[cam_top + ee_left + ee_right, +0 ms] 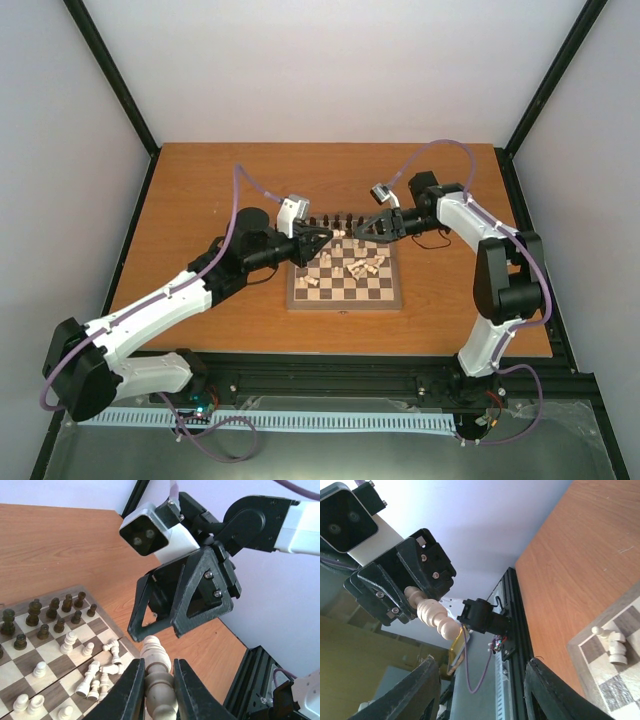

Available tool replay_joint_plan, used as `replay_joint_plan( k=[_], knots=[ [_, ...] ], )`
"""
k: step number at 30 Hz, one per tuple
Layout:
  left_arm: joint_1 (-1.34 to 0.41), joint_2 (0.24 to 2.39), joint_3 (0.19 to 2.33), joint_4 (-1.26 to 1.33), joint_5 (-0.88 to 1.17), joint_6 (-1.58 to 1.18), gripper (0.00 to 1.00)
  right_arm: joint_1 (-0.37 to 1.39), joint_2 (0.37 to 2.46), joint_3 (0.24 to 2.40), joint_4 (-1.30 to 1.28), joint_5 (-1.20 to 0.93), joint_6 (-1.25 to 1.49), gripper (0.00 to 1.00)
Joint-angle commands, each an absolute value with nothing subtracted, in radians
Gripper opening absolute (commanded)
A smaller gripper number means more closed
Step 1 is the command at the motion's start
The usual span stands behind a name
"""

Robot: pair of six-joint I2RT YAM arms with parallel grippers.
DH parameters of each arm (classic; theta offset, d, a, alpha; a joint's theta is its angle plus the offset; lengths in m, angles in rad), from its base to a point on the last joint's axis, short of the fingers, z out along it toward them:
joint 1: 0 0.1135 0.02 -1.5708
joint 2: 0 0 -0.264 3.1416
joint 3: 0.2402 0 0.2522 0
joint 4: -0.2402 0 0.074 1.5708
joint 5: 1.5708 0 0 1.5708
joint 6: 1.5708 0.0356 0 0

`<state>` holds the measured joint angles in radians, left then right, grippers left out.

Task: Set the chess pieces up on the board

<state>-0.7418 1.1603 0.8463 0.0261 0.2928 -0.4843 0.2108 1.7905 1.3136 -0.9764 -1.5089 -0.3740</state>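
Two arms meeting over the far edge of the playing surface. My left pincer (159, 669) is clamped on a tall cream turned wooden chess piece (158, 692), gripped along its stem between the two black fingers. One rounded end projects past the fingertips. The piece hangs in the air, clear of every square, above the far edge of the small square wooden chessboard (345, 297) with dark brown and cream squares and a brown border. My right pincer (481, 666) stands wide, with nothing between its two black fingers. In the left wrist view its triangular finger frames sit just beyond the projecting end of the held piece (whether they touch it cannot be told). The chessboard lies flat near the middle of the orange-brown wooden counter (200, 180), between the two arms. Small dark brown pieces (47, 615) stand upright in rows along the far side of the chessboard. Small cream pieces (97, 677) are scattered over the middle and right squares: some stand upright and several lie on their sides in a loose cluster. In the right wrist view, two of the cream figures rest against each other near one corner of the chessboard. A white box-shaped wrist camera (150, 534) sits above the right pincer.
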Motion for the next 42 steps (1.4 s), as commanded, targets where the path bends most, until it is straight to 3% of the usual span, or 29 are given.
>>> replay_joint_plan(
  k=[1,13,22,28,36,42],
  knots=[
    [-0.747,1.165,0.848,0.122,0.317,-0.512,0.09,0.236,1.799,1.335,-0.983,-1.608,-0.368,0.47],
    [-0.749,1.222,0.854,0.179,0.334,-0.537,0.09,0.284,1.824,1.375,-1.051,-1.692,-0.432,0.45],
    [-0.749,1.254,0.863,0.184,0.337,-0.536,0.08,0.284,1.813,1.382,-1.072,-1.692,-0.466,0.28],
    [-0.749,1.249,0.859,0.187,0.336,-0.535,0.08,0.283,1.822,1.413,-1.163,-1.693,-0.566,0.29],
    [-0.749,1.256,0.852,0.184,0.336,-0.531,0.07,0.281,1.832,1.424,-1.184,-1.694,-0.588,0.21],
    [-0.749,1.249,0.843,0.180,0.333,-0.529,0.07,0.275,1.838,1.435,-1.199,-1.693,-0.601,0.33]
  ],
)
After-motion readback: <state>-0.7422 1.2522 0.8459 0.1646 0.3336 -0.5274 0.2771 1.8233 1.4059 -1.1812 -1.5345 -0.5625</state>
